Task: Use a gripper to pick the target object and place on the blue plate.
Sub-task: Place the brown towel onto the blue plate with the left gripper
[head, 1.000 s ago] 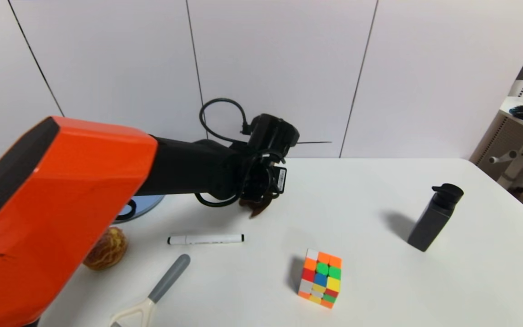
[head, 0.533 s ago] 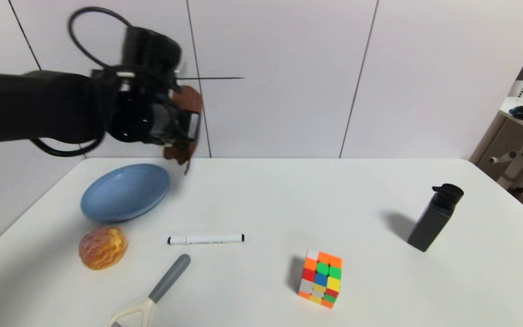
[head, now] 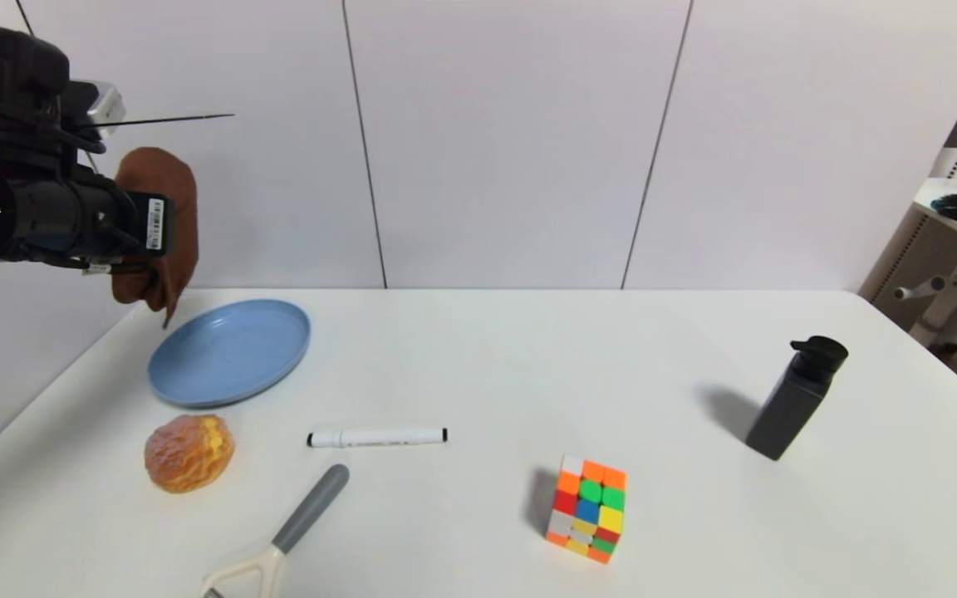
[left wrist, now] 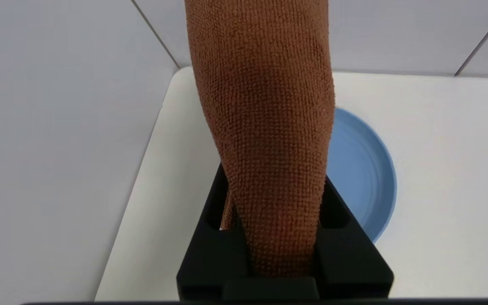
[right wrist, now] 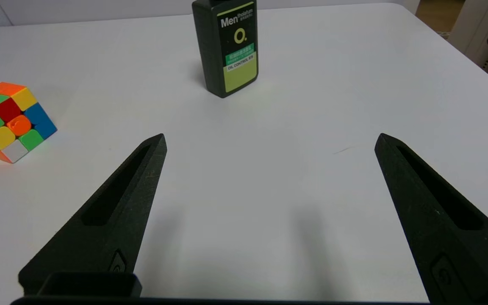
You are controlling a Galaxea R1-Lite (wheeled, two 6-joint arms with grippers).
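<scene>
- My left gripper (head: 150,228) is up in the air at the far left corner of the counter (head: 478,374), and its jaws are squeezed tight on the brown towel (head: 164,218).
- In my left wrist view the towel (left wrist: 269,127) is pinched between the two black jaws and sticks out long past them.
- The towel hangs free. Its low end dangles well above the counter, right by the far left edge of the blue plate (head: 229,353). It does not touch the plate.
- The plate sits flat on the counter with nothing on it. My left wrist view shows part of the plate (left wrist: 362,178) peeking out from behind the towel.
- A round orange-brown bun (head: 188,452) sits just in front of the plate, close to me.
- A white marker (head: 376,437) lies beside the bun, and a grey-handled tool (head: 279,540) lies nearer to me.
- A colourful cube (head: 586,509) stands in the middle, and a black bottle (head: 794,397) stands far off to the right.
- My right gripper (right wrist: 269,144) is parked low over the counter on the right side, its jaws spread wide with nothing between them. It looks at the bottle (right wrist: 226,46) and the cube (right wrist: 6,120).
</scene>
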